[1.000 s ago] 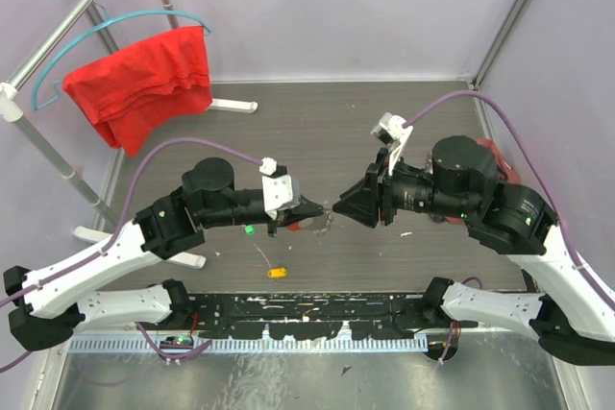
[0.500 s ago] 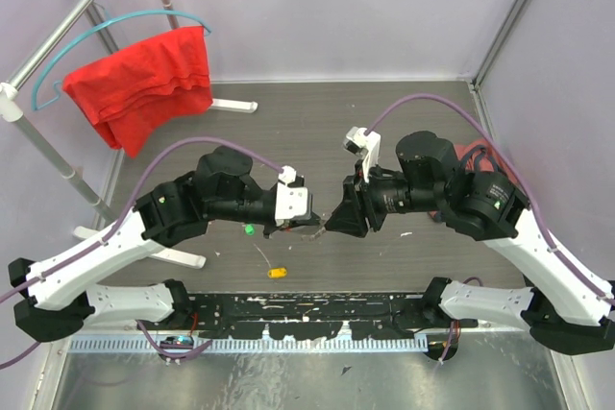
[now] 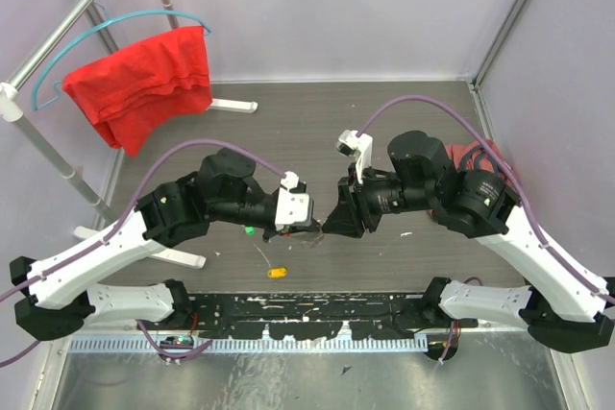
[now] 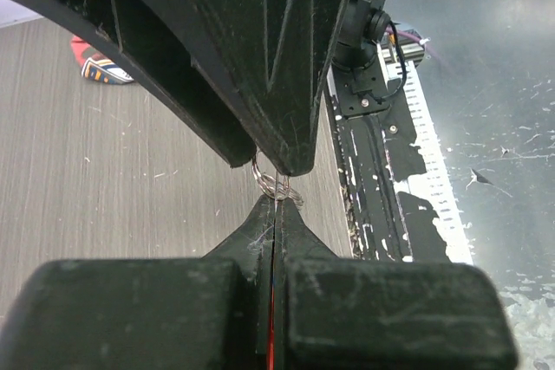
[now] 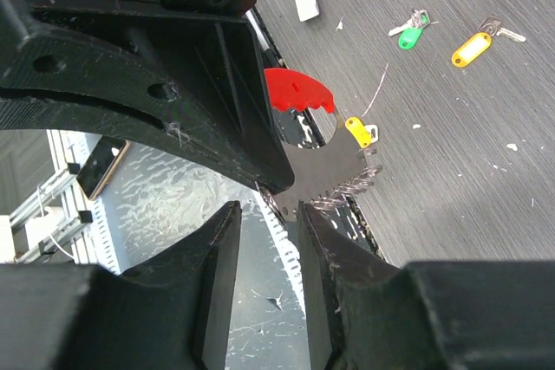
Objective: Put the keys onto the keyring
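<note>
Top external: fixed high behind both arm bases, looking down on the whole table [image 3: 317, 122]. Left wrist: close behind the left gripper [image 4: 276, 214], facing the right gripper [image 4: 284, 164]. Right wrist: equally close, facing opposite. All share where both grippers meet, toward the table's near edge.

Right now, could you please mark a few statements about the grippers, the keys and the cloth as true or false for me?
1. The left gripper has its jaws shut on the keyring. True.
2. The right gripper has its jaws fully shut. False: the right wrist view shows a clear gap between them.
3. The cloth lies flat on the table. False: it hangs from a hanger, off the table.
4. A green key lies on the table. True.
5. A yellow key sits on the cloth. False: it lies on the table, near the green key.
</note>
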